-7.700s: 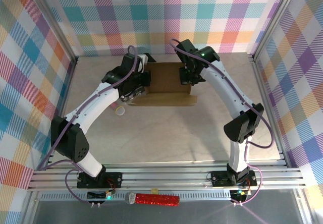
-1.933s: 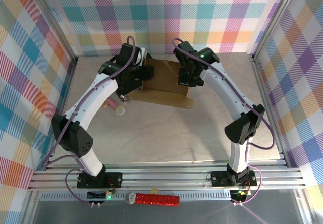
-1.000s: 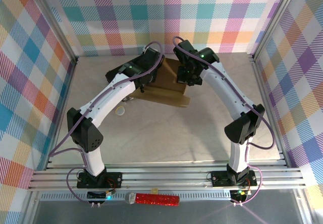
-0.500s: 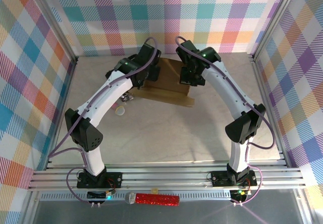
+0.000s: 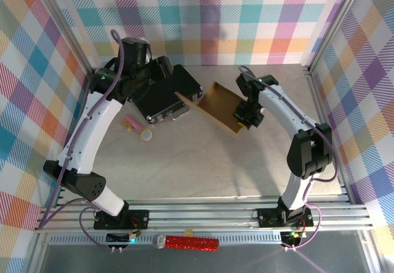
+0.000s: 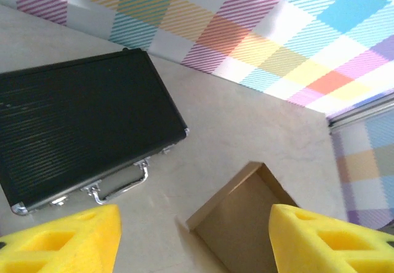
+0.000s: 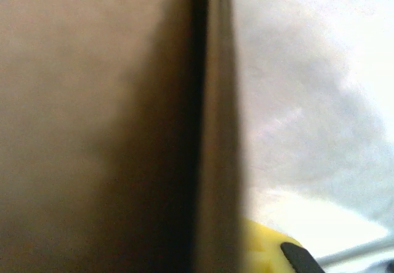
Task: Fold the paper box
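Through my right wrist, the paper box [image 7: 98, 125] is a brown blur against the lens, and one yellow finger [image 7: 261, 248] is cut off at the bottom. My right claw [image 5: 243, 118] grips the cardboard. My left wrist's bottom edge crops the box and my left claw [image 6: 196, 239] at both fingertips [image 6: 61, 236]. Its left edge crops the black case [image 6: 80, 125].

Left arm reaches up to the far left, its left gripper [image 6: 194, 230] holding yellow fingers [image 6: 61, 239] spread wide (camera looking downward). Right arm bends inward, right gripper [image 5: 244, 117] pinching the paper box [image 5: 217, 104].
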